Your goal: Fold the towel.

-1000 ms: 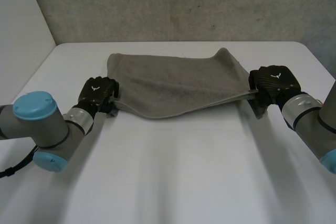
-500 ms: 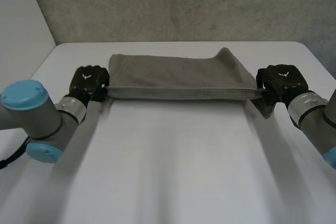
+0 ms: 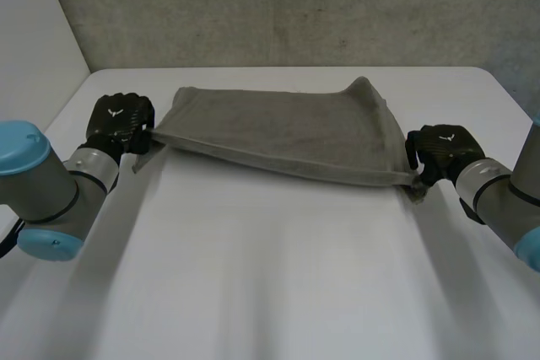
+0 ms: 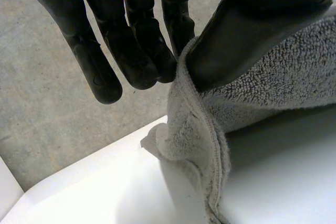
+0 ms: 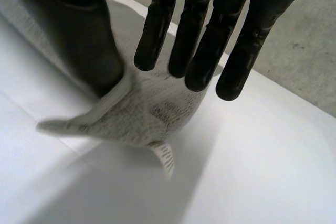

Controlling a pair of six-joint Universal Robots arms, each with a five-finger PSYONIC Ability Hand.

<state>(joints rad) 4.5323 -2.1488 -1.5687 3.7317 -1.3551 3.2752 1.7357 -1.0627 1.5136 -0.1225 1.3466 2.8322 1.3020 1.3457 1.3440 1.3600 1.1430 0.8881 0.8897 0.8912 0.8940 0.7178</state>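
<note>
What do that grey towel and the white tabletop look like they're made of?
The towel looks like grey terry cloth, likely cotton: looped pile and a stitched hem show. The table looks like smooth white laminate or painted board, with a dull sheen; which one is unclear.

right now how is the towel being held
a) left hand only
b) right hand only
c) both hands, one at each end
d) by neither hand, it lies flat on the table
c: the left hand pinches one end of the towel and the right hand pinches the opposite end, so the cloth spans between them.
</note>
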